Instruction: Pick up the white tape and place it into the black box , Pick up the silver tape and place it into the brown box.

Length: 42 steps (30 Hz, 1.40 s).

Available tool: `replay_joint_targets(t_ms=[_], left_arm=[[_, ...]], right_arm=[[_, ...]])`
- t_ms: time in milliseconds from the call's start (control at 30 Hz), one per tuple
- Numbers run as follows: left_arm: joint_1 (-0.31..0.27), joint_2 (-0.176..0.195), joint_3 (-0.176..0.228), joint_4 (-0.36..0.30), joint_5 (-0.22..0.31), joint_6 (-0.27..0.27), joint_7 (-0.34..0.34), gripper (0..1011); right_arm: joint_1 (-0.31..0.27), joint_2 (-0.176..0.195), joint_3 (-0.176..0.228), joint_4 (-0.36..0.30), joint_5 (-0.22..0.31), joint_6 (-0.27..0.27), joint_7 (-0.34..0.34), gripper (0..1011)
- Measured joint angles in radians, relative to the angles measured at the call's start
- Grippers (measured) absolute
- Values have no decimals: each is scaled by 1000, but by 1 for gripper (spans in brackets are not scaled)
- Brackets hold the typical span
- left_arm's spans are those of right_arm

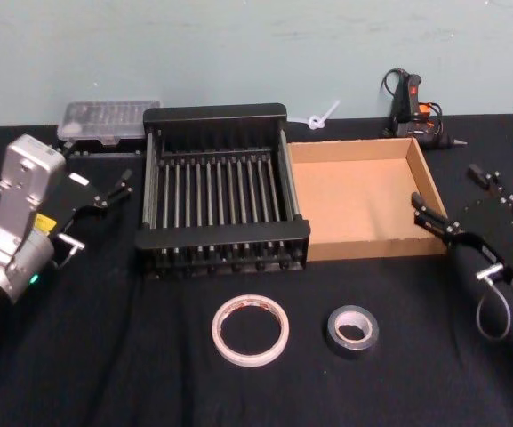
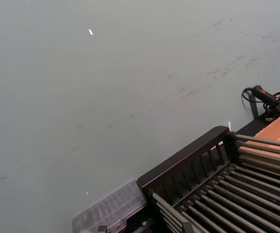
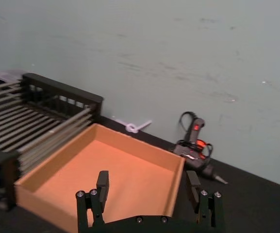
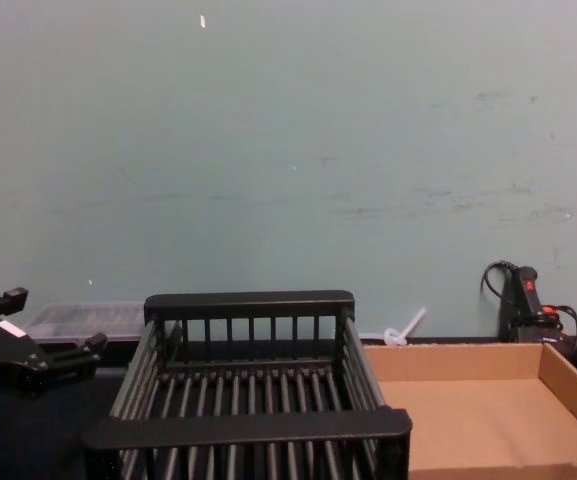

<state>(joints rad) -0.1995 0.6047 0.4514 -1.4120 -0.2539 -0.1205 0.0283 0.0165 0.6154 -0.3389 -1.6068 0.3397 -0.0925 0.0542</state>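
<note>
Head view, white tape (image 1: 250,331) well apart from right gripper (image 1: 429,216) fingers

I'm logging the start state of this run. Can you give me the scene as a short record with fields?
white tape: flat on the table, near side, in front of the black box
silver tape: flat on the table, right of the white tape, apart from it
black box: holds no tape
brown box: holds no tape, right of the black box
left gripper: left of the black box, holding nothing
right gripper: open, at the brown box's right wall
</note>
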Motion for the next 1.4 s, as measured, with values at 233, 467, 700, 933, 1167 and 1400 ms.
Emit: replay_joint_targets(t_ms=[233, 467, 700, 933, 1167, 1400], left_arm=[[0, 0, 0, 0, 0, 0, 0, 1001], [0, 0, 0, 0, 0, 0, 0, 1002], [0, 0, 0, 0, 0, 0, 0, 1002], [0, 0, 0, 0, 0, 0, 0, 1001], [0, 0, 0, 0, 0, 0, 0, 1001], [0, 0, 0, 0, 0, 0, 0, 1001]], right_arm=[[-76, 14, 19, -83, 35, 38, 34, 1002], [-136, 29, 37, -145, 69, 94, 71, 1002], [-171, 43, 46, -180, 90, 144, 115, 1002], [-189, 58, 46, -203, 106, 213, 168, 1002], [-190, 60, 36, -207, 101, 253, 209, 1002], [-171, 44, 20, -193, 84, 310, 238, 1003]])
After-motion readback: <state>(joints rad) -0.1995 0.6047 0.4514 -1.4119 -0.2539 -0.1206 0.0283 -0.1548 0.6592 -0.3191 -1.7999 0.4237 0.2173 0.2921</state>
